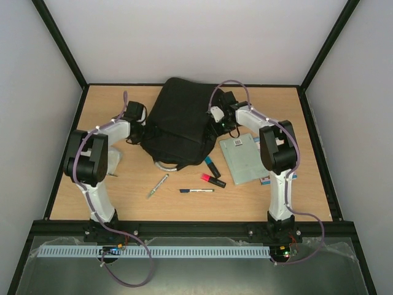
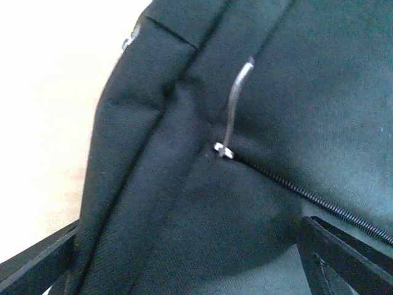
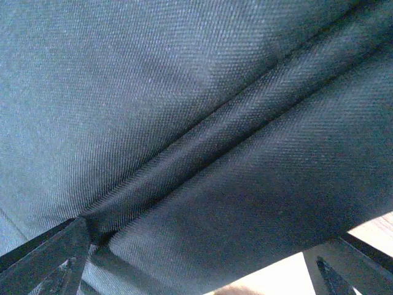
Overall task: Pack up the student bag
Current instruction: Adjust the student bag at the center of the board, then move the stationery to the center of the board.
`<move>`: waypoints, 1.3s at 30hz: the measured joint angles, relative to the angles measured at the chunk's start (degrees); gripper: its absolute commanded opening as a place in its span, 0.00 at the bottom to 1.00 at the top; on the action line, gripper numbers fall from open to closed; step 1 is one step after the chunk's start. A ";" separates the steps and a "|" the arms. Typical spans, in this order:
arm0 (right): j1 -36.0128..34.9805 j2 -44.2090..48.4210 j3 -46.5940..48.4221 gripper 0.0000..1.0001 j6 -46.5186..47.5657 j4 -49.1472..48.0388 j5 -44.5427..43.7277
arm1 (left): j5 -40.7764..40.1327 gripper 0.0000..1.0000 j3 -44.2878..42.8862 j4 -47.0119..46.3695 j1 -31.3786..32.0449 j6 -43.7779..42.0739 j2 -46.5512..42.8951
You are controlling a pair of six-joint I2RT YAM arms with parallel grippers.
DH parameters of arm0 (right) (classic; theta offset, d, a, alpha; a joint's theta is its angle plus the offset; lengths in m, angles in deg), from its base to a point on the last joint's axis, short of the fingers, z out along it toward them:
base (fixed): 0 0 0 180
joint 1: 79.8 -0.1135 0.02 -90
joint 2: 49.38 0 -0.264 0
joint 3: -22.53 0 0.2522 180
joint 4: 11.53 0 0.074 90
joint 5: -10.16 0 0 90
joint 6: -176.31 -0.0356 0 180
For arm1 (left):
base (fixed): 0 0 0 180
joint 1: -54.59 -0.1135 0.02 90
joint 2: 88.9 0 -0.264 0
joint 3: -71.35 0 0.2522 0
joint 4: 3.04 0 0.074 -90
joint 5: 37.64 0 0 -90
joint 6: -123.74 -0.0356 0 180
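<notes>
Top view evenly lit, sharp; wrist views soft; tabletop (image 2: 37, 123) overexposed.

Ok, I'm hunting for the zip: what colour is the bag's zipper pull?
Silver-grey; the pull stands out on the black bag. Clearest in the left wrist view.

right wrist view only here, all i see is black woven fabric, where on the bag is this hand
Observer: From above, the right hand sits at the right edge of the large black soft fabric backpack, which lies flat.
Operator: other hand?
Observer: The left hand is at the bag's left edge, open, over a silver metal zipper pull.
Operator: anything outside the bag
Observer: Yes, on the near side of it: a flat grey rectangular pad, a pink highlighter, a white pen with a dark cap and a slim silver pen.
</notes>
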State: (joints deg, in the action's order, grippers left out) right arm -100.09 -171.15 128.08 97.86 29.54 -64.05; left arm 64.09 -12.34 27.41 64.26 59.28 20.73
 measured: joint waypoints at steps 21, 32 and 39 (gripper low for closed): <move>-6.38 9.03 -0.35 1.00 1.99 5.92 -0.90 | -10.75 0.99 17.62 10.14 3.65 3.87 -30.47; -6.75 37.13 -27.30 0.77 9.62 9.40 0.02 | -11.87 0.73 19.06 16.35 21.66 4.76 -45.18; -7.23 39.63 -35.93 0.64 11.93 9.86 -1.36 | -11.47 0.82 26.08 21.99 25.99 7.93 -46.16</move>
State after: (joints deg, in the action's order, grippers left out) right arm -107.33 -131.53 92.15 109.79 39.40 -65.40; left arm 52.61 13.74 49.39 90.25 67.22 -25.44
